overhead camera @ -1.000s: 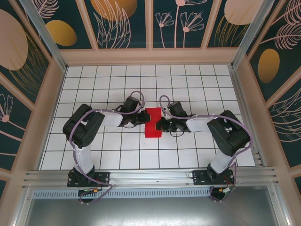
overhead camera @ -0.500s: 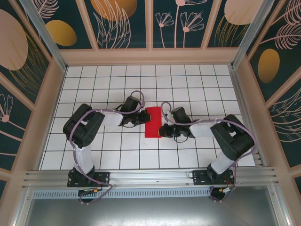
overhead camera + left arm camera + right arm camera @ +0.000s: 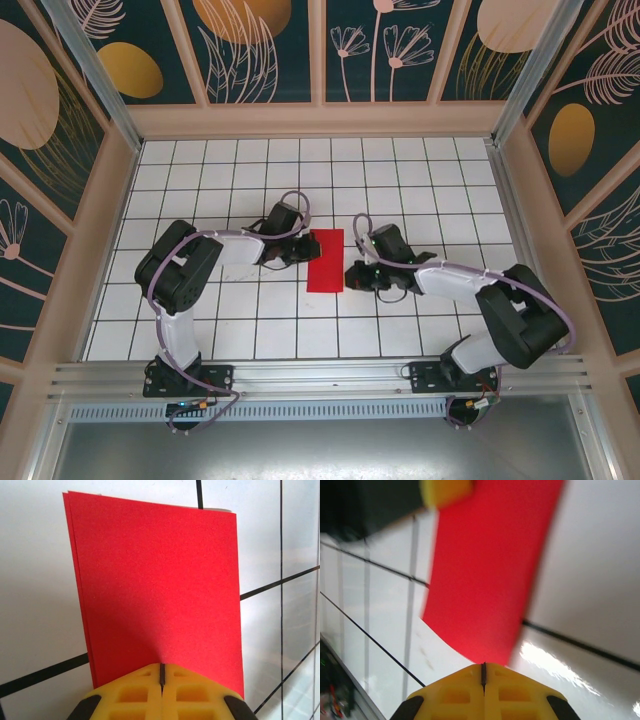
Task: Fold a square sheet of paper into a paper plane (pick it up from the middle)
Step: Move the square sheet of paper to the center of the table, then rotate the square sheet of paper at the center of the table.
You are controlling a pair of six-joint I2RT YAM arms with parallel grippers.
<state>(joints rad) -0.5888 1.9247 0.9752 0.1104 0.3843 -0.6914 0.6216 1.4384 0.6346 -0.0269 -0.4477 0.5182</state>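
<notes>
Currently your left hand (image 3: 301, 251) has its fingers pressed together with nothing between them, the tips resting on the long left edge of the square sheet of paper (image 3: 325, 260). The sheet lies flat on the worktop (image 3: 200, 170), doubled into a narrow rectangle. Its long axis runs from the arm bases toward the far wall, between the two hands. Your right hand (image 3: 355, 276), likewise pressed shut and empty, sits just beside the opposite long edge, nearer the bases. Judged from this, the left hand is closer, and any next crease turns on that axis.
</notes>
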